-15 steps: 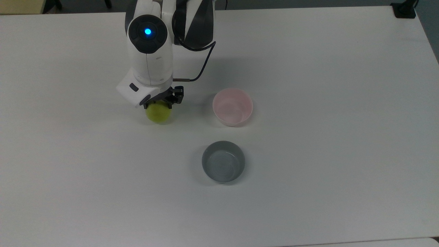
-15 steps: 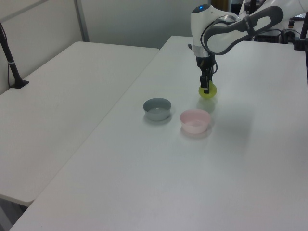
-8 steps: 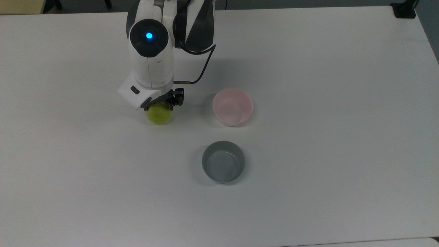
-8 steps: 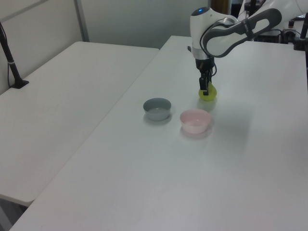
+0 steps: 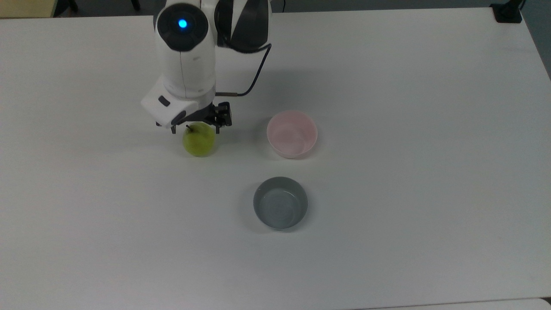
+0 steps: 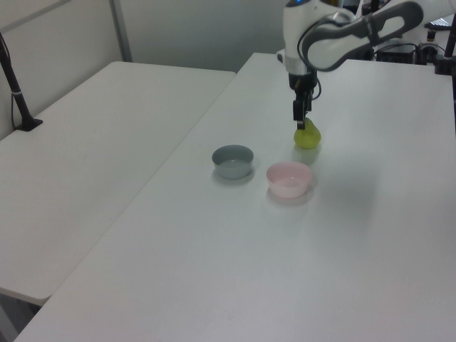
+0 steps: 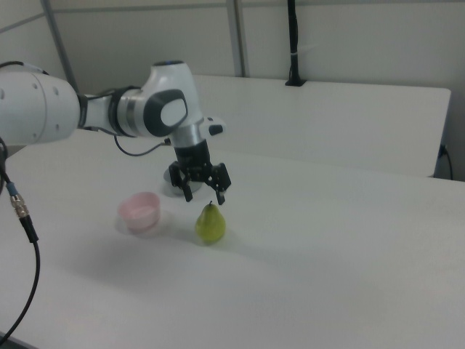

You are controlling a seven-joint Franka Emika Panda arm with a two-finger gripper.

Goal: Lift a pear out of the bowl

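Right view is showing the pear (image 7: pixel 211 225) standing upright on the white table (image 7: pixel 349 254), stem up, outside the pink bowl (image 7: pixel 139 212) and just beside it on the right view's right. No writing or label is showing on anything. The pink bowl is sitting with nothing in it, and the grey bowl (image 5: pixel 280 209), near the pink bowl toward the top view's bottom edge, is likewise holding nothing. The gripper (image 7: pixel 204 193) is hovering just above the pear's stem, its fingers (image 7: pixel 220 193) spread apart and touching nothing. Compared with a second ago, when the fingers were down around the pear, the gripper has risen clear and the pear is staying on the table
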